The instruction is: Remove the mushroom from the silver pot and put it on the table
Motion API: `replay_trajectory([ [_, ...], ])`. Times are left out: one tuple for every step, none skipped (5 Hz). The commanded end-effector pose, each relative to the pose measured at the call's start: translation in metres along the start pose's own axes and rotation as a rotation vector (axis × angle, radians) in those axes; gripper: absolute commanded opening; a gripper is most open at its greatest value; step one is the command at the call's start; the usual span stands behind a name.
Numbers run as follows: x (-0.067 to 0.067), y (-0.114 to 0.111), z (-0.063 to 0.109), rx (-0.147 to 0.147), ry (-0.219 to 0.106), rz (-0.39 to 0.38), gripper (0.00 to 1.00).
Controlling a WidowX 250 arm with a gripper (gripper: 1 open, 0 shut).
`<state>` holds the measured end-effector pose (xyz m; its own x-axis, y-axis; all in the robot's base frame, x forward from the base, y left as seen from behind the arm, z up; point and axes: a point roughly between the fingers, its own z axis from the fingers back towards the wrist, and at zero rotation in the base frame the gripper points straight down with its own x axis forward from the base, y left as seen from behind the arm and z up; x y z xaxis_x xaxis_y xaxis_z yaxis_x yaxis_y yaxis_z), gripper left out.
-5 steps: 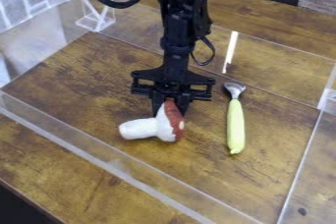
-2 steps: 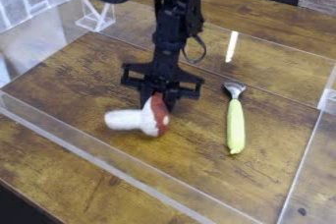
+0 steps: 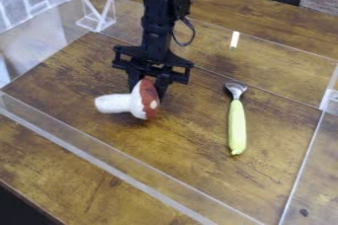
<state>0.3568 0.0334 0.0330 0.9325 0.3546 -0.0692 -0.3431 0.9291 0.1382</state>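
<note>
**Mushroom held above the wood in the tool**

Across the whole view runs the surface (image 3: 79, 160), dark brown wood-grain planks with low clear walls around the working area. Over its middle stands the black arm (image 3: 161, 12), coming down from the top edge and pointing straight down. At the arm's lower end is the tool (image 3: 149, 89), with a black crossbar above its fingers. The tips sit right at the mushroom's cap; the jaws look partly apart, but they grip the cap.

To the right, well apart from the tool, lies the utensil (image 3: 236, 125), its yellow handle toward the camera and its silver head away.

Beneath the tool hangs the mushroom (image 3: 128, 104) on its side above the surface, white stem pointing left, reddish-brown cap on the right under the tips.

Farther back, right of the arm, shows a small white streak of glare.
</note>
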Motion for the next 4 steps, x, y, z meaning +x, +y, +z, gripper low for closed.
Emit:
replay_trajectory([
  [0.009,-0.003,0.013,-0.020,-0.037,0.029,0.00],
  [0.010,-0.010,0.012,-0.025,-0.030,0.038,0.00],
  [0.008,-0.017,0.019,-0.031,-0.024,-0.004,0.00],
  [0.006,-0.024,0.024,-0.038,-0.018,-0.043,0.00],
])
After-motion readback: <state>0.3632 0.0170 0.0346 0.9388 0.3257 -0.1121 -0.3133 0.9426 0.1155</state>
